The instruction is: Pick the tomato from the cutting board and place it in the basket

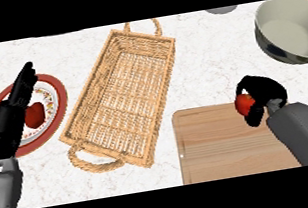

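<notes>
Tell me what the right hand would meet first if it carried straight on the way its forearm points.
Probably the wicker basket. The right hand, curled round the tomato, points up and left across the counter, toward the basket's right rim. Height is unclear, so it might pass above.

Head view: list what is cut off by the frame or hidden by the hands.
Head view: the bowl runs off the right edge, the cutting board off the bottom; the right hand covers part of the tomato; the left hand overlaps the plate.
</notes>
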`<action>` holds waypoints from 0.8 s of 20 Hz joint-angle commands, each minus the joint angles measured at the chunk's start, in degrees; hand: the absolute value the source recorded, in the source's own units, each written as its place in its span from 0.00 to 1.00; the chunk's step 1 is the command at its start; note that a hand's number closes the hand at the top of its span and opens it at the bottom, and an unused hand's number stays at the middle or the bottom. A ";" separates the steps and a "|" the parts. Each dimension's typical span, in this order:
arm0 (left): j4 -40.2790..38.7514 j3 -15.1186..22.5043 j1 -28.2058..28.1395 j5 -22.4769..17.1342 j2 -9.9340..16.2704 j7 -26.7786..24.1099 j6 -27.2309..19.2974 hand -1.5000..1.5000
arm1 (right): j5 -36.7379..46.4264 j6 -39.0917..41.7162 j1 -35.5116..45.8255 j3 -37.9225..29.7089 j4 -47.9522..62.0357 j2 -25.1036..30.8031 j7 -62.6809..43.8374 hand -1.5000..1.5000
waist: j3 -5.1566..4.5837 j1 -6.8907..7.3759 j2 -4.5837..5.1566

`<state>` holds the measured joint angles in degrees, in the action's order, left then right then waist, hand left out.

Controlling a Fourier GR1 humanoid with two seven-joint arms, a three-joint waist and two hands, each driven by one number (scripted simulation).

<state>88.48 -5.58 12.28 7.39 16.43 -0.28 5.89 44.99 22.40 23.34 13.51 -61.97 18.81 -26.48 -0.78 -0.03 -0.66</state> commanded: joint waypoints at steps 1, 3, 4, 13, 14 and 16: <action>-1.82 -2.69 -0.79 -1.63 2.08 -3.33 2.30 0.50 | 4.12 -7.34 -7.78 1.80 -3.45 -0.07 0.88 1.00 | 0.76 -0.28 0.60; -2.73 -3.27 0.03 -1.94 2.13 -1.60 2.19 0.50 | 7.52 -12.23 -8.56 2.24 -5.54 -1.11 -3.06 1.00 | 0.76 -0.42 0.58; 1.77 0.02 -2.25 0.85 -0.18 0.27 -0.05 0.50 | 8.14 -13.64 -12.67 2.37 -10.45 0.87 -3.25 1.00 | 0.76 -0.81 0.29; -0.51 -0.98 -0.18 0.64 -0.71 -0.53 -0.13 0.50 | 11.56 -20.34 -15.68 -2.58 -29.19 4.29 -7.22 1.00 | 0.73 -1.22 0.37; 0.17 -1.19 -0.93 0.11 -0.48 0.11 0.30 0.50 | 11.58 -23.21 -14.04 -3.19 -31.32 2.52 -7.70 1.00 | 0.74 -1.23 0.21; -0.99 -2.24 -0.45 -0.20 0.55 -0.91 0.76 0.50 | 10.10 -25.17 -11.13 -4.68 -34.99 0.49 -7.83 1.00 | 0.73 -0.99 0.32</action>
<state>88.70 -6.67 11.57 7.86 16.25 -0.16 6.11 55.92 1.49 10.21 11.28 -89.91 20.79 -33.80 -0.06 -1.00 -0.42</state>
